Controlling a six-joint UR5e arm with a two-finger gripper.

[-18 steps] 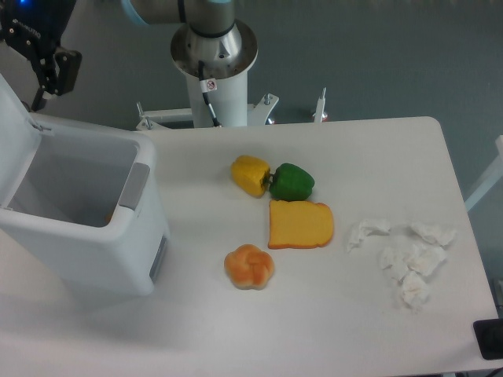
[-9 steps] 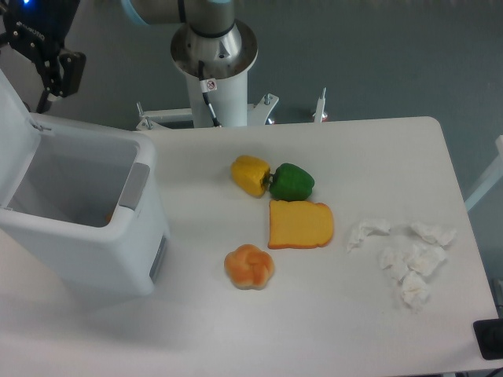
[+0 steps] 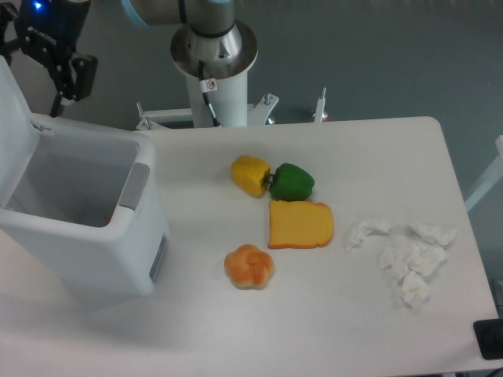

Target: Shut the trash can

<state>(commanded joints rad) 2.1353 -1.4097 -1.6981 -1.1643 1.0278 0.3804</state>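
Trash can [image 3: 86, 228], far left: lid [image 3: 14, 126] raised, small orange speck inside. Gripper [image 3: 59, 71] behind lid's edge, grip indiscernible. Toy foods mid-table [image 3: 236, 330].

White trash can [image 3: 86, 228] with grey latch tab [image 3: 134, 185]; yellow pepper [image 3: 250, 174], green pepper [image 3: 291, 181], orange-yellow toast slice [image 3: 300, 225], golden-orange bun [image 3: 249, 266], white crumpled tissues [image 3: 405, 254], white bench [image 3: 330, 330].

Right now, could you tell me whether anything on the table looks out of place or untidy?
Nothing looks damaged or spilled. The trash can stands with its lid up, and several crumpled white tissues lie loose near the table's right edge rather than in it. The gripper is above the bin's back corner.
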